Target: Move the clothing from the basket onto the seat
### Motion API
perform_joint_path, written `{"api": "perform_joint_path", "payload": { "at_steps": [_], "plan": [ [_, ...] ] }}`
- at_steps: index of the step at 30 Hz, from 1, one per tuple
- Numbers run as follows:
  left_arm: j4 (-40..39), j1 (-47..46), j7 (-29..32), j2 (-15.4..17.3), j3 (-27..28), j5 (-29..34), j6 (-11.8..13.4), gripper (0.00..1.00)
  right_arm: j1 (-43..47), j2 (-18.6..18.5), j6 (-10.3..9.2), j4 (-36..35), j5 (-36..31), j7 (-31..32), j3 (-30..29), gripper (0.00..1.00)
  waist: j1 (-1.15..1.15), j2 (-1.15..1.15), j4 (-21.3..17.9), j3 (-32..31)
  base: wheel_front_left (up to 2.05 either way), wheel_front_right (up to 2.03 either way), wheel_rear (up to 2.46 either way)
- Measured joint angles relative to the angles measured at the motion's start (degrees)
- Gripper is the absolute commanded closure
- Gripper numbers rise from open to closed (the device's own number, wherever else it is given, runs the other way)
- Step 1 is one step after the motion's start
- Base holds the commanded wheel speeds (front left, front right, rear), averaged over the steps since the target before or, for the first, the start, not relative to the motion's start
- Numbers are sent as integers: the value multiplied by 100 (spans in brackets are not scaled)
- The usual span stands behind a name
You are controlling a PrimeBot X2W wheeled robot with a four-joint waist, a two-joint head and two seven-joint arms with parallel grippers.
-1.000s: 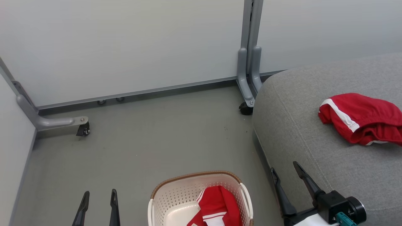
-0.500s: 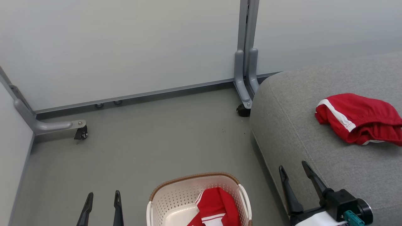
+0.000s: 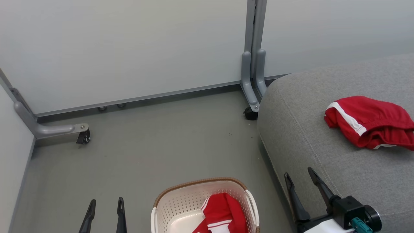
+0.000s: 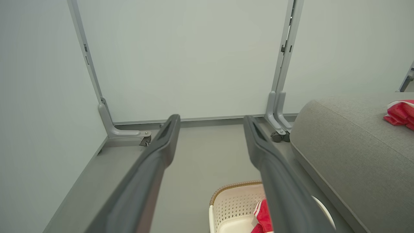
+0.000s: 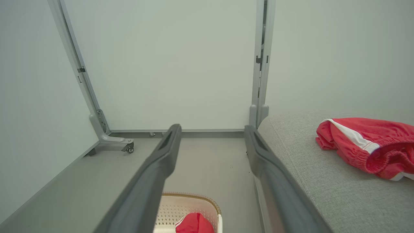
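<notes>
On the grey seat (image 3: 323,155), toward its right part, a crumpled red garment (image 3: 372,121) with a white stripe, resting on the cushion and well apart from both grippers. On the floor (image 3: 161,145), near the left edge of the seat but not touching it, the cream basket (image 3: 174,207) with a brown rim, standing upright. Inside it, a second red garment (image 3: 224,210) with white stripes, heaped against the right wall, with part of the pale bottom left bare at the left.

Left gripper (image 3: 106,199) low at the left in the head view, over bare floor, to the left of the basket; fingers well apart, nothing between them. Right gripper (image 3: 298,171) at the lower right, seen against the left edge of the seat in that view, to the right of the basket; fingers also spread wide, holding nothing and touching no cloth.

Behind, pale wall panels (image 3: 129,48) joined by a grey post (image 3: 254,38), with a small black wheel (image 3: 249,114) at its foot, just beside the far corner of the seat. At the far left, another grey foot (image 3: 55,130) with a wheel of the same kind.
</notes>
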Motion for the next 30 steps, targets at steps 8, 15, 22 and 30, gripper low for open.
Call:
{"api": "perform_joint_path", "payload": {
  "at_steps": [8,15,22,30],
  "plan": [
    [13,0,0,0,46,20,-30,0,0,0,0,9,-7,0,-43,0,0,0,0,19,0,0,0],
    [24,0,0,0,57,44,-55,0,0,0,0,2,-7,0,-45,0,0,0,1,45,0,0,0],
    [636,-303,1,10,-73,158,-386,0,-68,-1,0,-162,24,-1,-208,0,0,0,-53,255,0,0,0],
    [1392,-1357,0,246,-479,33,-533,0,-461,-2,0,-434,93,-1,-233,0,0,0,-262,788,0,0,0]
  ]
}}
